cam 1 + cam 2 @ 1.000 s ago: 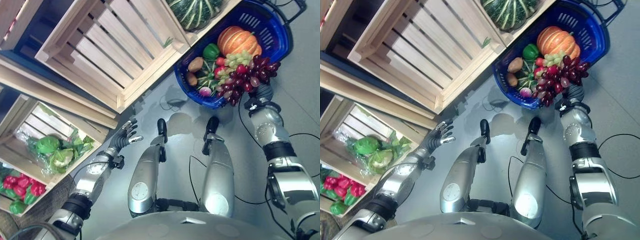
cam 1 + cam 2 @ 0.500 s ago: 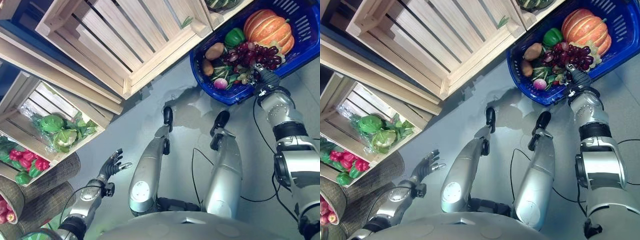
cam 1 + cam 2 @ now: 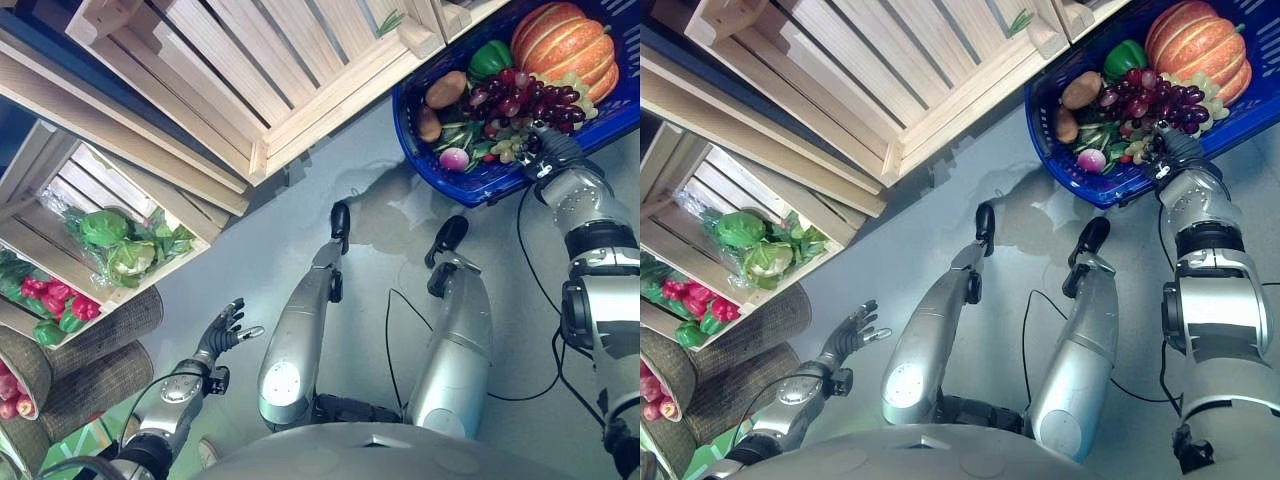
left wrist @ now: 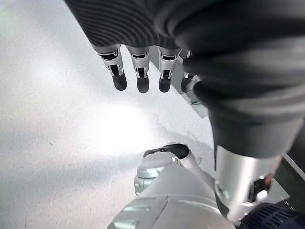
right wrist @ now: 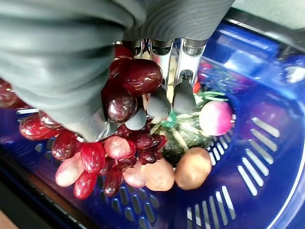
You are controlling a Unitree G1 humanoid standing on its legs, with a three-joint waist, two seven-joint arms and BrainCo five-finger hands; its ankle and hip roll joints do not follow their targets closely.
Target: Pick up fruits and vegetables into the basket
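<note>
Right hand [image 5: 95, 95] curled round red grapes [image 5: 133, 78] — bunch hangs inside the blue basket [image 3: 480, 185], over radish [image 5: 215, 118] and potatoes [image 5: 193, 168], pumpkin [image 3: 562, 45] beside. Left hand [image 3: 222, 332] low over floor — fingers relaxed, holding nothing.

Blue basket [image 3: 470, 185]: crowded around the right hand [image 3: 552, 148] by red grapes [image 3: 525, 98], pumpkin [image 3: 560, 40], green pepper [image 3: 489, 58], potatoes [image 3: 446, 89]. Left hand [image 3: 222, 332]: open grey floor [image 3: 290, 240] around it; wooden crates [image 3: 250, 80] stand well beyond its fingertips.
</note>
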